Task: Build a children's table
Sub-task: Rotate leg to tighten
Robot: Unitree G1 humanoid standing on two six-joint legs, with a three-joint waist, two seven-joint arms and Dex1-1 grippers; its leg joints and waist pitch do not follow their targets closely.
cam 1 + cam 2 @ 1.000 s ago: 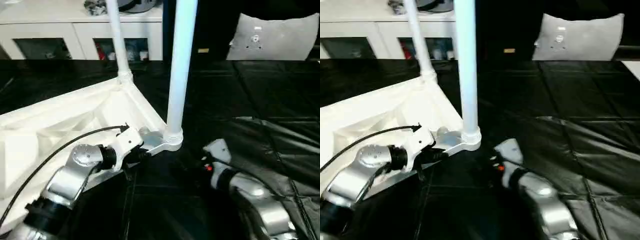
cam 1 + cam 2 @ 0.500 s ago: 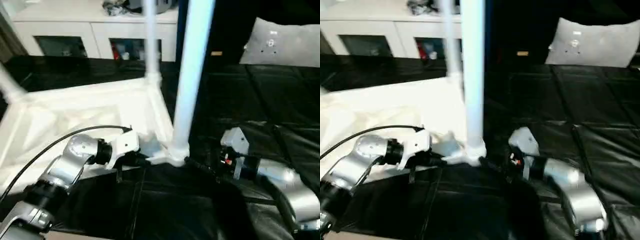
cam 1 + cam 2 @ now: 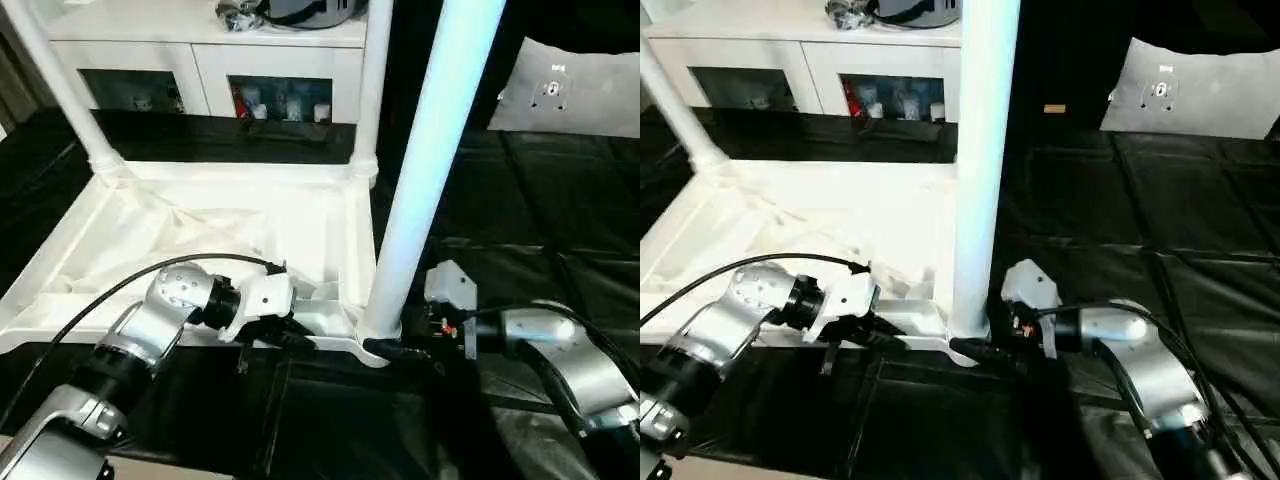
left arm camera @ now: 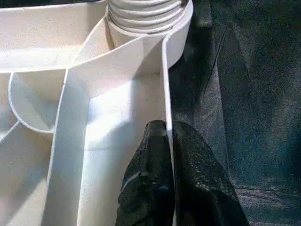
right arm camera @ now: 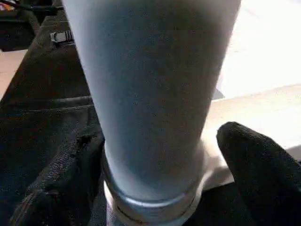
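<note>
The children's table lies upside down on the black mat, its white top (image 3: 200, 230) facing me with legs standing in the corner sockets. The nearest leg (image 3: 430, 170) rises from the near right socket (image 4: 146, 19). My left gripper (image 4: 168, 136) is shut on the top's raised rim (image 4: 164, 84), just beside that socket, one finger on each side of the wall. My right gripper (image 5: 160, 136) is open at the foot of the nearest leg (image 5: 150, 94), a black finger on either side of it. Two more legs (image 3: 368, 90) (image 3: 60, 90) stand at the far corners.
A white cabinet (image 3: 200, 70) with glass doors runs along the back. A grey-white cushion (image 3: 570, 90) leans at the back right. The black mat (image 3: 540, 210) stretches to the right of the table. A black cable (image 3: 100, 300) loops over my left forearm.
The camera has shifted. My right gripper has moved in from the mat to the nearest leg's foot and now straddles it. My left gripper keeps its hold on the rim.
</note>
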